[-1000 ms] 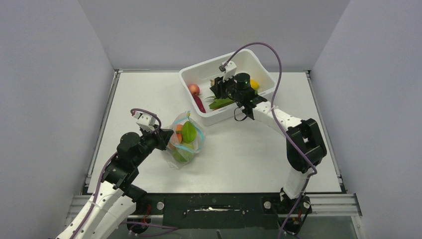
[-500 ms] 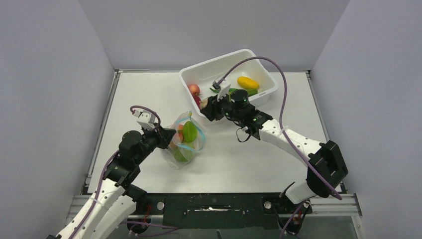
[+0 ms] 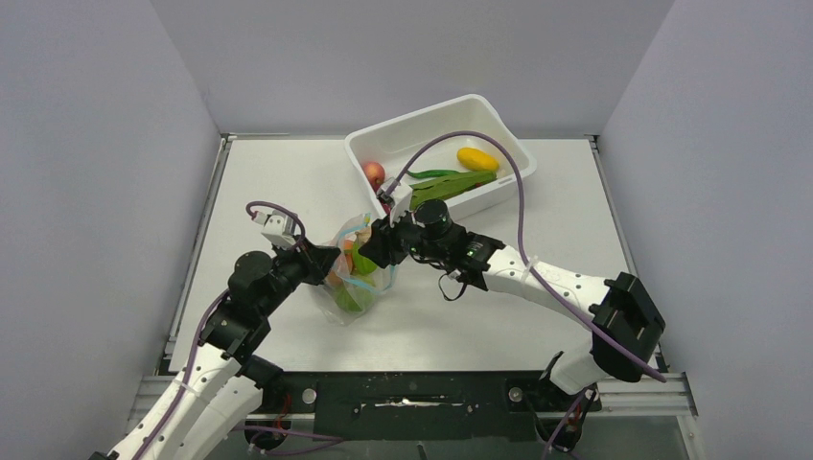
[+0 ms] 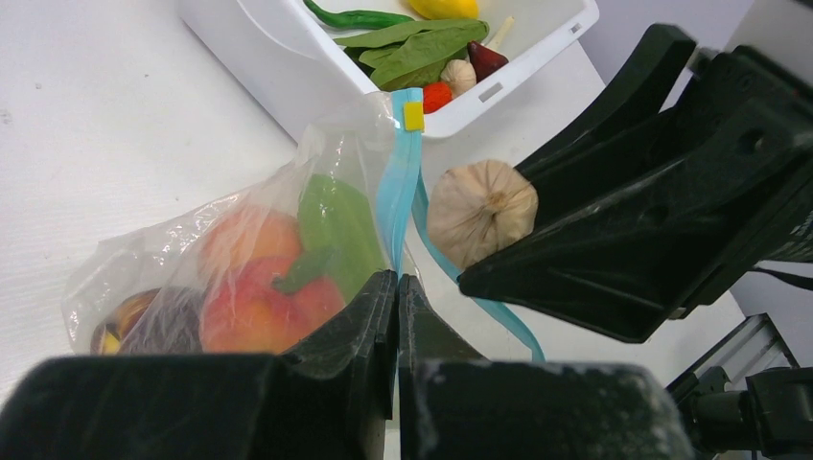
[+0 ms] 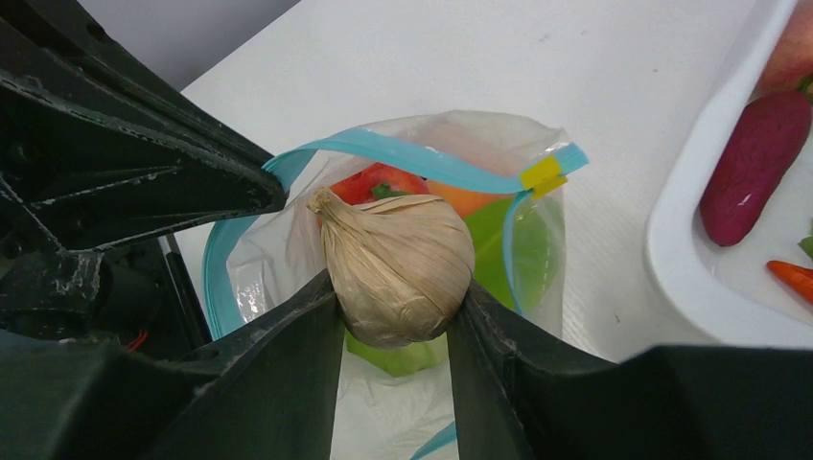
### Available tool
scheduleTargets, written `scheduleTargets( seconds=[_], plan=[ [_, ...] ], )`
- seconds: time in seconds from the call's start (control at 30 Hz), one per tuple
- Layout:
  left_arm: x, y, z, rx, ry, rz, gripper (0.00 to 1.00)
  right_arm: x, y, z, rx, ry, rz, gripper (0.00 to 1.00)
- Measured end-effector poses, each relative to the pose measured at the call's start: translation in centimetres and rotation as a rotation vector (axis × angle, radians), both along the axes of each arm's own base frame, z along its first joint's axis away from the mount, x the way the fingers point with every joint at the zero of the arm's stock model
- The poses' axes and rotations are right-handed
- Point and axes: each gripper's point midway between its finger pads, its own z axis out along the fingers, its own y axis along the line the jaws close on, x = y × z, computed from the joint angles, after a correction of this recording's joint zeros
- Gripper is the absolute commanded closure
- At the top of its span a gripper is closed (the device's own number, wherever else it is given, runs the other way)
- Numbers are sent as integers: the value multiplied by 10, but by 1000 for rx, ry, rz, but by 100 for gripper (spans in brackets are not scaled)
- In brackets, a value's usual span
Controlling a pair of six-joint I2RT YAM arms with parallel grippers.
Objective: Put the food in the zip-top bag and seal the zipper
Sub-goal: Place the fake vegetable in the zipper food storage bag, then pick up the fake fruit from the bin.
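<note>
The fingers of the right gripper [image 5: 398, 287] were clamped on a pale garlic bulb [image 5: 398, 254], which hung just above the mouth of the zip-top bag [image 5: 441, 129], evidently so it could drop straight in. The left gripper [image 4: 396, 284] had its fingers pinched together on the blue zipper [image 4: 398, 192] at the bag's near rim. I took that as holding the mouth up and open. Inside the bag lay peaches [image 4: 251, 287] and a green piece [image 4: 331, 225]. Beyond the bag, the white tub [image 3: 503, 129] held more food, so the filling looked unfinished.
</note>
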Motion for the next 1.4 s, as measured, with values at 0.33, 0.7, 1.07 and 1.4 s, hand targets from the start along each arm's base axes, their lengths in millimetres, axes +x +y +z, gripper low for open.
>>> scheduleTargets(
  seconds=[0.33,0.7,1.07,1.4],
  plan=[
    [0,-1,0,-18,11,4,100,-3,2,-37,-149,51,-41,38],
    [0,-1,2,-26,8,5,100,0,-15,-11,-143,13,-106,42],
    [1,5,12,7,-23,23,100,12,-43,-20,-242,-9,-203,44],
    [2,18,8,113,-75,50,100,85,-109,14,-191,-83,-312,41]
  ],
)
